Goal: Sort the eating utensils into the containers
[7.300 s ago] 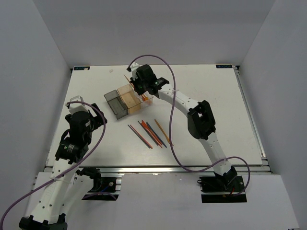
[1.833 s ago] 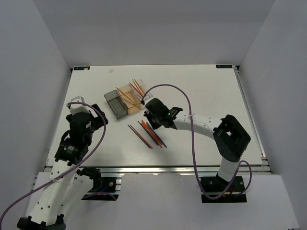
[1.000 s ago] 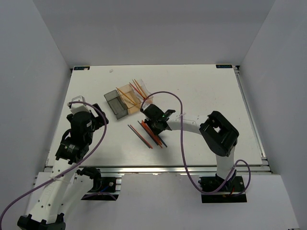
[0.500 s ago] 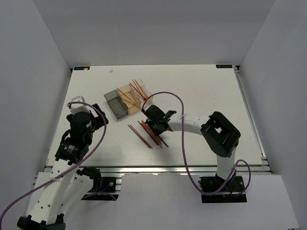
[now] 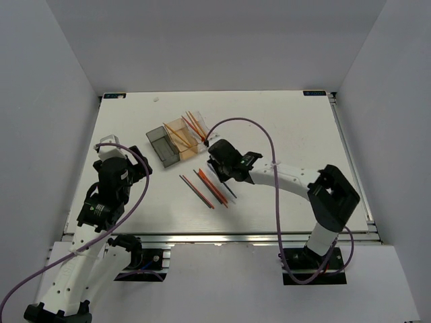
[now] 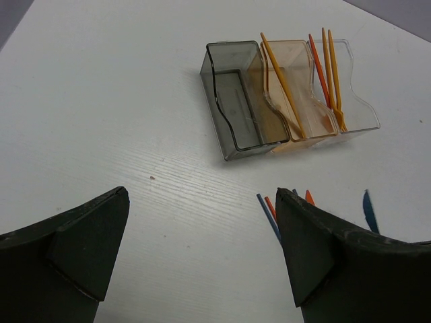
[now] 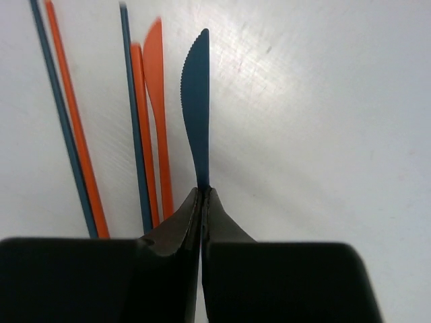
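Observation:
Three joined containers stand at the back left: smoky grey (image 5: 161, 145), amber (image 5: 180, 138) and clear (image 5: 201, 133). They also show in the left wrist view as grey (image 6: 236, 108), amber (image 6: 296, 111) and clear (image 6: 353, 101). Several orange utensils (image 6: 331, 67) lean in the amber and clear bins. My right gripper (image 5: 218, 173) (image 7: 203, 192) is shut on the handle of a blue knife (image 7: 197, 114), right of the loose orange and blue utensils (image 5: 202, 188) (image 7: 145, 148) on the table. My left gripper (image 5: 109, 149) (image 6: 202, 222) is open and empty, near the table's left side.
The white table (image 5: 283, 134) has side rails and grey walls around it. The right arm's purple cable (image 5: 262, 138) arcs over the table's middle. A small speck (image 6: 153, 178) lies on the table in front of the left gripper.
My right arm came from the containers down to the loose utensils and shut on the blue knife; its wrist has now shifted slightly right. The left arm has not moved.

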{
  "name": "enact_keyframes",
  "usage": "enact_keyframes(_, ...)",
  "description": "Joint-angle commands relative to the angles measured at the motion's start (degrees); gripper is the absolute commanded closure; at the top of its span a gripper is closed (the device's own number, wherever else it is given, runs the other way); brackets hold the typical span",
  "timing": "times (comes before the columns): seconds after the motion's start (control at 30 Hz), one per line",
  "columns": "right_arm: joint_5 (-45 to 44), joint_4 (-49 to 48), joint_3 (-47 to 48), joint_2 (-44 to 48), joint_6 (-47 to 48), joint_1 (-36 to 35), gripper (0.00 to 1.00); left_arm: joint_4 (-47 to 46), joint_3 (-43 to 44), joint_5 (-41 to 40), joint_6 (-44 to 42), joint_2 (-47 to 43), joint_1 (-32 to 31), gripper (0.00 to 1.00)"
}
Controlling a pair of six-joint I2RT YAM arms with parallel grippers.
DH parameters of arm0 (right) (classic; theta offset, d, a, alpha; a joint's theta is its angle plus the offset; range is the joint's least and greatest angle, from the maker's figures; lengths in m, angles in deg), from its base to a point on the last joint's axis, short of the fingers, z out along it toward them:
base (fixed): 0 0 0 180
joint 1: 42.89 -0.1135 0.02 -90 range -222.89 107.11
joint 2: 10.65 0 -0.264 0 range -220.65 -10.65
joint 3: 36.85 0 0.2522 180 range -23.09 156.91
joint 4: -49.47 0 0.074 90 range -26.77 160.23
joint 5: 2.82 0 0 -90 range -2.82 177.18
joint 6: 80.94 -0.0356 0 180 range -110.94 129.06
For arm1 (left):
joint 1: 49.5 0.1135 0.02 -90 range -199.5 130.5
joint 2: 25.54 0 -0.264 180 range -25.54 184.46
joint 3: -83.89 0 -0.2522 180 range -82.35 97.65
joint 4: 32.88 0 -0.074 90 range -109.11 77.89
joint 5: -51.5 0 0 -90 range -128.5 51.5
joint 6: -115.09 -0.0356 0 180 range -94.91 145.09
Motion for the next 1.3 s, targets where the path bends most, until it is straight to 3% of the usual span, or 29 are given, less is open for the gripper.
enact_keyframes(0.0, -5.31, -5.24, 1.6, 6.04, -0.38, 0.32, 1.0, -0.36, -0.09, -0.63, -0.01, -0.32, -0.13, 0.02)
enact_keyframes(0.13, -5.68, -17.43, -1.11, 10.78, 1.73, 0.23, 1.0, -0.53, -0.17, -0.71, -0.01, -0.68, -0.13, 0.02)
enact_keyframes(0.2, -4.54, -29.43, -4.1, 12.54, 3.83, 0.58, 1.0, -0.45, -0.17, -0.63, -0.01, -0.5, -0.13, 0.02)
enact_keyframes(0.27, -3.65, -32.49, -2.71, 11.59, 4.45, 1.11, 1.0, -0.36, -0.17, -0.71, -0.01, -0.41, -0.13, 0.02)
enact_keyframes(0.37, -3.41, -25.41, 8.78, 4.93, 6.2, 2.08, 1.0, -0.27, -0.17, -0.71, -0.01, -0.5, -0.13, 0.02)
enact_keyframes(0.4, -2.95, -21.11, 16.73, 0.73, 6.13, 2.25, 0.94, -0.09, -0.17, -0.89, 0.08, -0.67, -0.13, 0.02)
enact_keyframes(0.43, -3.3, -10.98, 20.12, -1.23, 5.78, 2.08, 0.86, -0.09, -0.09, -0.98, 0.17, -0.76, -0.21, 0.02)
enact_keyframes(0.47, -3.39, -6.96, 22.41, -2.81, 4.38, 1.73, 0.79, -0.18, -0.17, -0.98, 0.17, -0.94, -0.21, 0.02)
enact_keyframes(0.57, -1.56, 1.5, 22.79, -5.02, 2.88, 1.37, 0.68, -0.36, -0.26, -0.63, 0.08, -1.29, -0.21, 0.02)
enact_keyframes(0.63, -0.49, 6.93, 22.0, -6.25, 2.44, 1.37, 0.69, -0.53, -0.26, -0.45, -0.01, -1.2, -0.22, 0.02)
enact_keyframes(0.8, 4.42, 8.11, 17.96, -8.18, 2.87, 1.46, 0.72, -0.53, -0.17, -0.36, -0.1, -1.12, -0.21, 0.02)
enact_keyframes(0.97, 6.89, 10.29, 19.61, -13.72, 4.63, 1.81, 0.65, -0.53, -0.26, -0.36, -0.01, -1.2, -0.21, 0.02)
enact_keyframes(1.27, 8.91, 9.96, 16.64, -16.72, 4.72, 2.34, 0.65, -0.62, -0.17, -0.19, -0.18, -0.85, -0.21, 0.02)
